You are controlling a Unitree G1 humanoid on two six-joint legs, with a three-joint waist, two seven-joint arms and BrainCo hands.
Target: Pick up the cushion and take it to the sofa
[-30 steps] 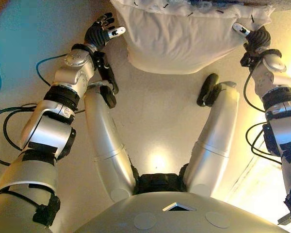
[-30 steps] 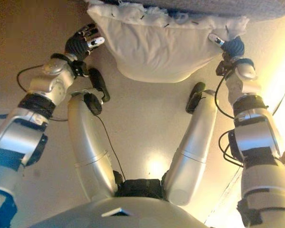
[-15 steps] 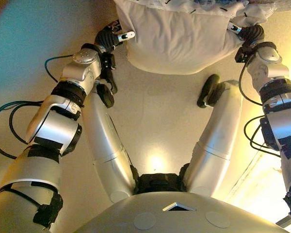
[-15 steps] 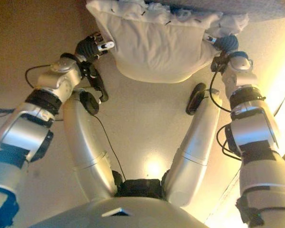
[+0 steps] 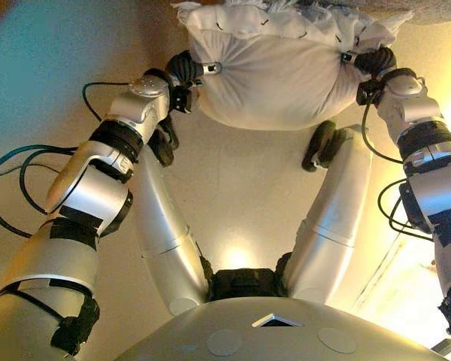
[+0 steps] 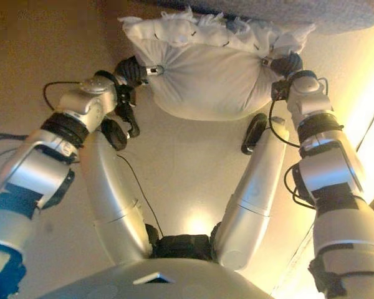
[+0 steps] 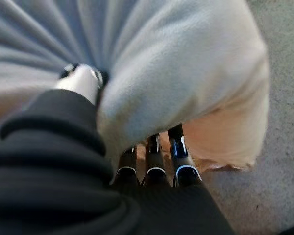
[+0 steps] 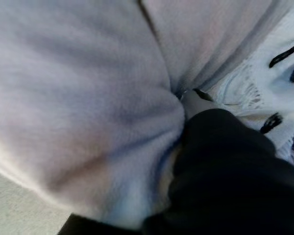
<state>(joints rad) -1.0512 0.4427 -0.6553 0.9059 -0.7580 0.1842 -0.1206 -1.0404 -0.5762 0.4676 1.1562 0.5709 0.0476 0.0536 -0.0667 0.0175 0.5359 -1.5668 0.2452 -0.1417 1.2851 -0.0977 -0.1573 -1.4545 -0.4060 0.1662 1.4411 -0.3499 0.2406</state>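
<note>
the left hand (image 5: 186,69) pinched the cushion's left end, thumb and fingers dug into the fabric. the right hand (image 5: 370,62) pressed into the right end, its fingers hidden, so its grip could not be told. the cushion (image 5: 274,71) lay between them, long axis left to right, against the sofa (image 6: 287,9) at the far side, with the floor (image 5: 240,180) below.

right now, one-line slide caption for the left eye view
Left hand and right hand squeeze a white cushion from both sides above the floor.
</note>
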